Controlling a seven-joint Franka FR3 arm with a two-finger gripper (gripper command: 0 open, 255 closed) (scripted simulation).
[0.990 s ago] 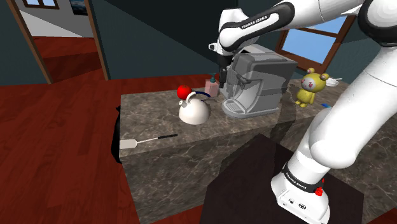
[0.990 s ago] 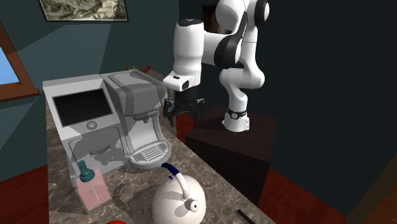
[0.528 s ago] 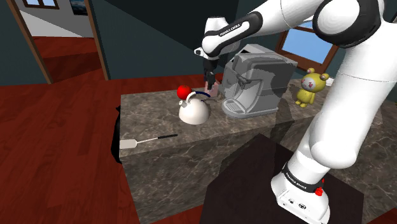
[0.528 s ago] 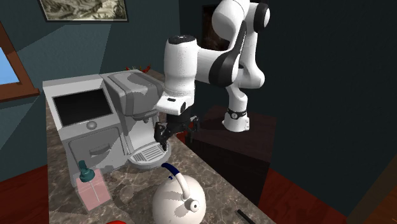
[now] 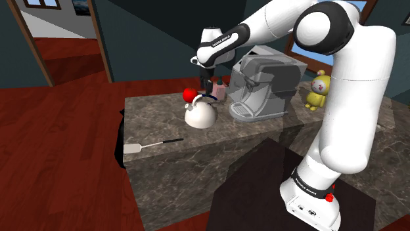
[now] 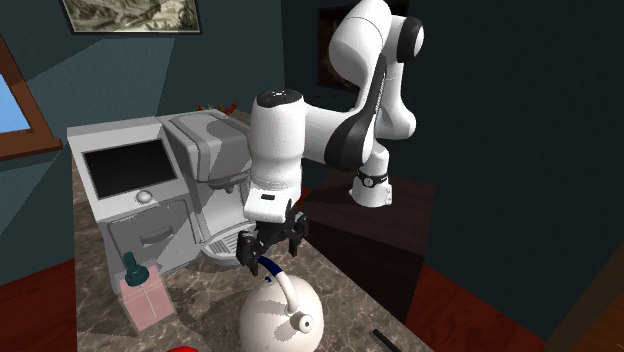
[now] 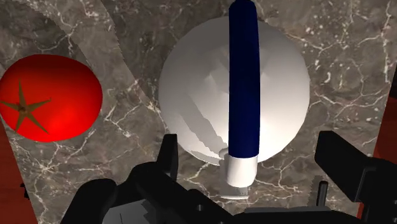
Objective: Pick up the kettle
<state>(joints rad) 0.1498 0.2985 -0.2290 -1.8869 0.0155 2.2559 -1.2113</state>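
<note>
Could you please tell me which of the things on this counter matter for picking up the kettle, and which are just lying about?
For the job: white kettle, its dark blue handle; the open pincer above it.

Just lying about: red tomato, grey coffee machine, spatula, pink soap dispenser, yellow toy bear.

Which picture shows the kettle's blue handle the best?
The wrist view: it looks straight down on the white kettle, with the blue handle running across its top, whole. The shoulder view shows the handle small, from the side. The second exterior view shows its curve just under the open gripper.
</note>
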